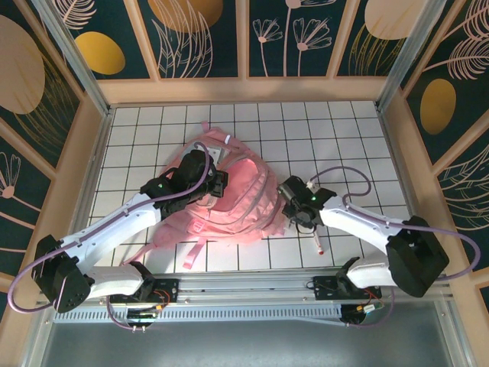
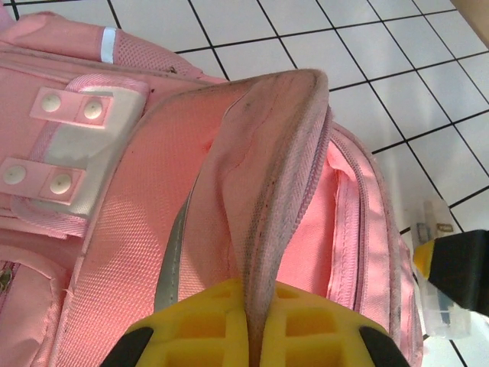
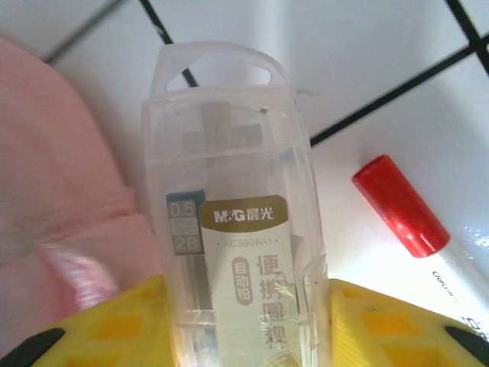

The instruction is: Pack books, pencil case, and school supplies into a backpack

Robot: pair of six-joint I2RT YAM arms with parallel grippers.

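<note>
The pink backpack [image 1: 238, 205] lies in the middle of the table with its main pocket held open. My left gripper [image 1: 217, 183] is shut on the raised zip edge of the pocket's flap [image 2: 267, 176], and the fabric is pinched between the yellow pads [image 2: 191, 325]. At the bag's right edge, my right gripper [image 1: 295, 209] holds a clear plastic box of pencil leads [image 3: 229, 229], one of the school supplies; both pads touch its sides. A white marker with a red cap [image 3: 401, 206] lies on the tiles just to the right. The books and the pencil case are out of view.
The marker [image 1: 317, 243] lies near the table's front edge, between the right arm and the bag. Pink straps [image 1: 191, 251] trail toward the front rail. Wooden walls surround the tiled table [image 1: 344, 130], with bare tiles at the back and right.
</note>
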